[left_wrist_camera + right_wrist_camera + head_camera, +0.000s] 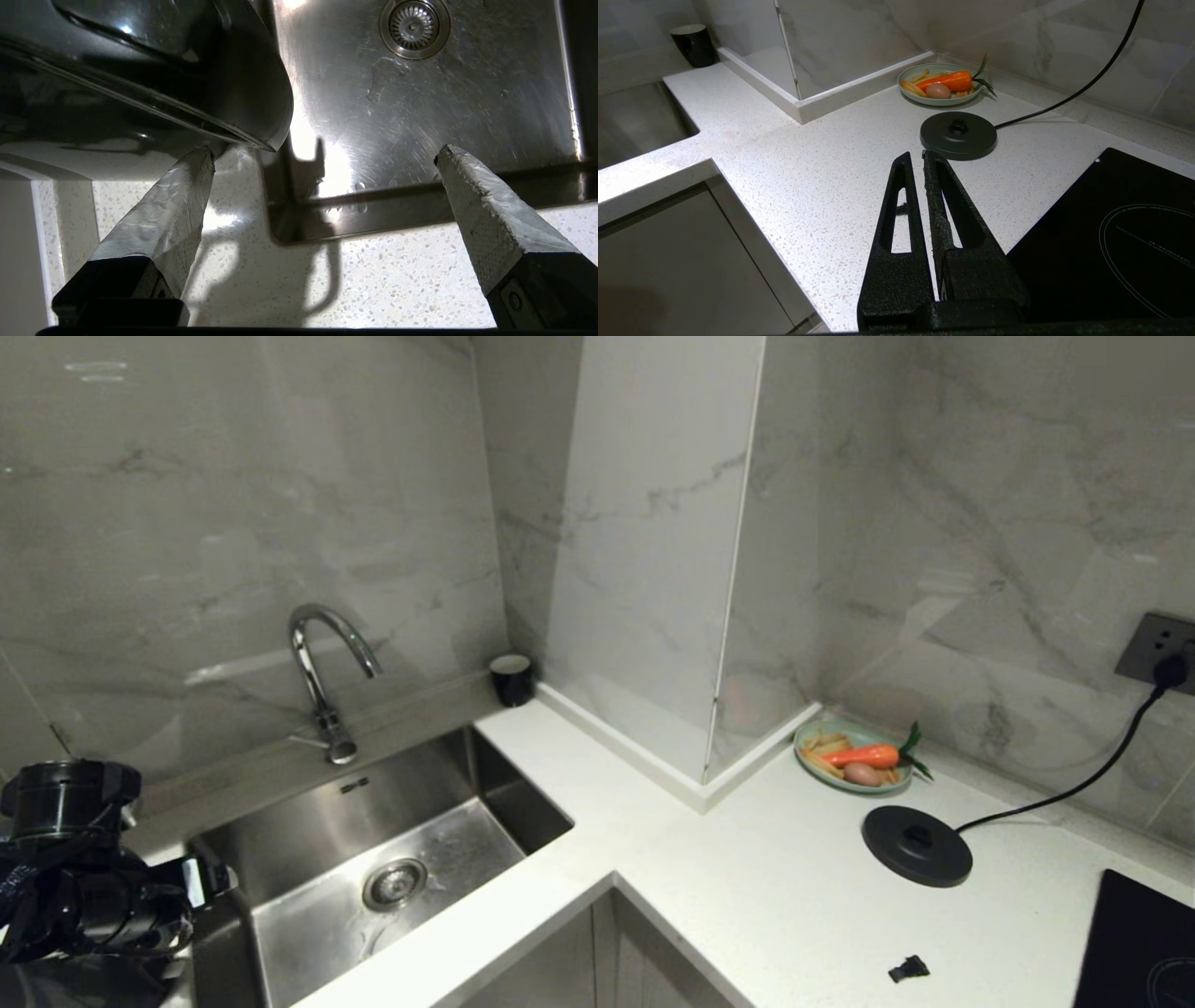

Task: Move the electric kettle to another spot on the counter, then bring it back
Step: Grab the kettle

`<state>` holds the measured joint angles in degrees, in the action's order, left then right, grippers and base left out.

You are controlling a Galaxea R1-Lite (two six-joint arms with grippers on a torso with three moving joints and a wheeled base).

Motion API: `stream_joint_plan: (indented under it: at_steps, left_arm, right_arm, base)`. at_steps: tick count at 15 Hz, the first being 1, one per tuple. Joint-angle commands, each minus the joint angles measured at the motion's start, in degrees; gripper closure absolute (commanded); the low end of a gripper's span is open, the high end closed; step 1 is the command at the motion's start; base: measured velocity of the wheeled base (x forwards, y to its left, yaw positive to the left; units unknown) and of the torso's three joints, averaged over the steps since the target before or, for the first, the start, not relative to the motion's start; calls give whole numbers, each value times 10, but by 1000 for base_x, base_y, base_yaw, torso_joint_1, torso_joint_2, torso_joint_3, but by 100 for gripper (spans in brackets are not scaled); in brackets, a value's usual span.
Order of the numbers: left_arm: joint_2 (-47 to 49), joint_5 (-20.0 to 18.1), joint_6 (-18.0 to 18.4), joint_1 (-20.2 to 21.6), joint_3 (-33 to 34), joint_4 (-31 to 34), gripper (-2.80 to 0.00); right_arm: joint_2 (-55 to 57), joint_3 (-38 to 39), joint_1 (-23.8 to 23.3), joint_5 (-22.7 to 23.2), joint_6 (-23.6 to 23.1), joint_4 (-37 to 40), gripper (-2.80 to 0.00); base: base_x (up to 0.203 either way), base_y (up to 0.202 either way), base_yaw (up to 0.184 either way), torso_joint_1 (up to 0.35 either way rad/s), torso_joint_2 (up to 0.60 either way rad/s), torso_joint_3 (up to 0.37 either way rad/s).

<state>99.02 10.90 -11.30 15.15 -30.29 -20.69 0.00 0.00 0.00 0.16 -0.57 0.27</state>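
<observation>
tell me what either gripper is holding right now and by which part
Nothing is held. The left gripper is open beside the electric kettle at the sink corner; the right gripper is shut on nothing above the counter.

counter (747,859): white speckled stone, with sink (308,821) set in
base disc (916,845): near the plate (851,782)
cup (512,679): at the wall corner
hob (1139,943): right edge
kettle (140,70): beside the sink
</observation>
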Motion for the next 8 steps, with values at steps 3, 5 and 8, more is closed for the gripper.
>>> stream_joint_plan:
  at_steps: [3, 5, 8]
  left_arm:
    - [21, -1, -3, 5, -15, -3, -280]
    - [31, -2, -3, 11, -21, -12, -280]
    - [56, -2, -2, 21, -19, -62, -280]
  right_arm:
    - [0, 0, 0, 0, 0, 0, 0]
    - [0, 0, 0, 0, 0, 0, 0]
    - [0, 0, 0, 0, 0, 0, 0]
  base:
    - [0, 0, 0, 0, 0, 0]
    - [0, 0, 0, 0, 0, 0]
    - [0, 0, 0, 0, 0, 0]
